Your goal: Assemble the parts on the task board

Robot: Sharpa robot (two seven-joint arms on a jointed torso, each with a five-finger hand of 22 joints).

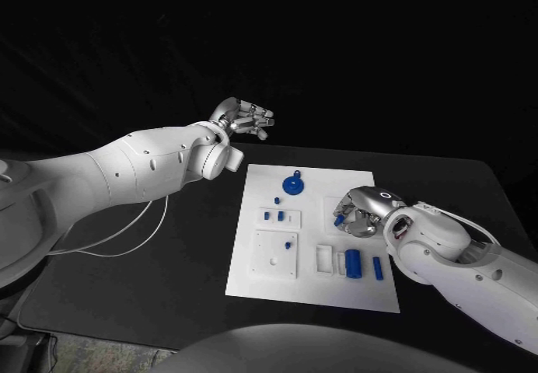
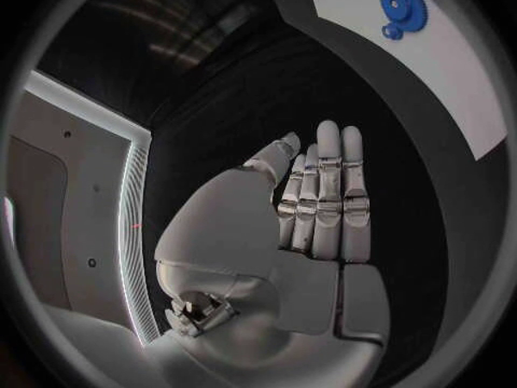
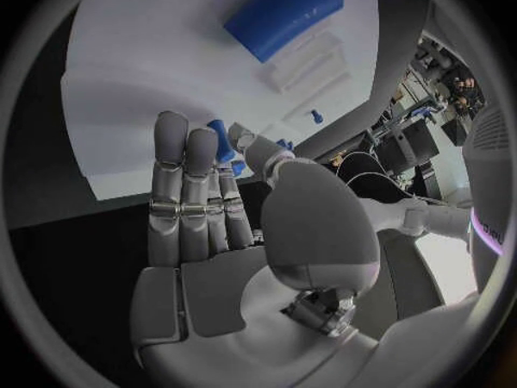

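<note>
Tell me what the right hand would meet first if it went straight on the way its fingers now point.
Probably the task board. In the right wrist view the right hand has its fingers aimed at the white plate, with a small blue part just beside the fingertips. Depth is unclear, so that part might be touched first.

The table (image 1: 157, 287) is black and plain. On it lies the task board (image 1: 253, 289) — a white plate. The gear (image 1: 292, 185) on it is blue, and the cylinder (image 1: 353, 263) and the small pegs (image 1: 277, 215) are also blue. Both arms are white; the left hand (image 1: 245, 119) and the right hand (image 1: 361, 213) are silver — shiny metal.
</note>
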